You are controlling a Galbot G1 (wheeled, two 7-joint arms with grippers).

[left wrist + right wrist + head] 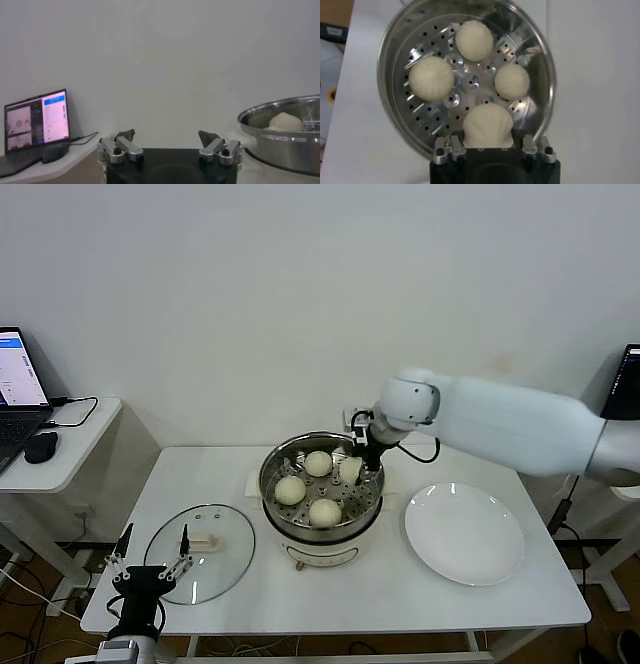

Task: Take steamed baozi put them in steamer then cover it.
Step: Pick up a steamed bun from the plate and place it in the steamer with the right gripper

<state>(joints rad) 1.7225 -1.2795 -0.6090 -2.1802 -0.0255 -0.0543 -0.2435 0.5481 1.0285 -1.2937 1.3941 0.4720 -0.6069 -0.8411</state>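
Note:
The steamer (272, 484) stands at the table's middle, a steel pot on a cream base. Three baozi (318, 463) (290, 489) (324, 511) lie on its perforated tray (420, 112). My right gripper (362, 464) reaches down inside the far right of the pot, shut on another baozi (487, 125) just above the tray. The cover (222, 569), a glass lid with a cream handle, lies flat at the front left. My left gripper (150, 549) hovers open over the lid's near edge, empty. In the left wrist view the left gripper (167, 136) faces the back wall.
An empty white plate (465, 532) lies to the right of the steamer. A side table at the far left carries a laptop (18, 384) and a mouse (40, 446). The table's front edge runs below my left gripper.

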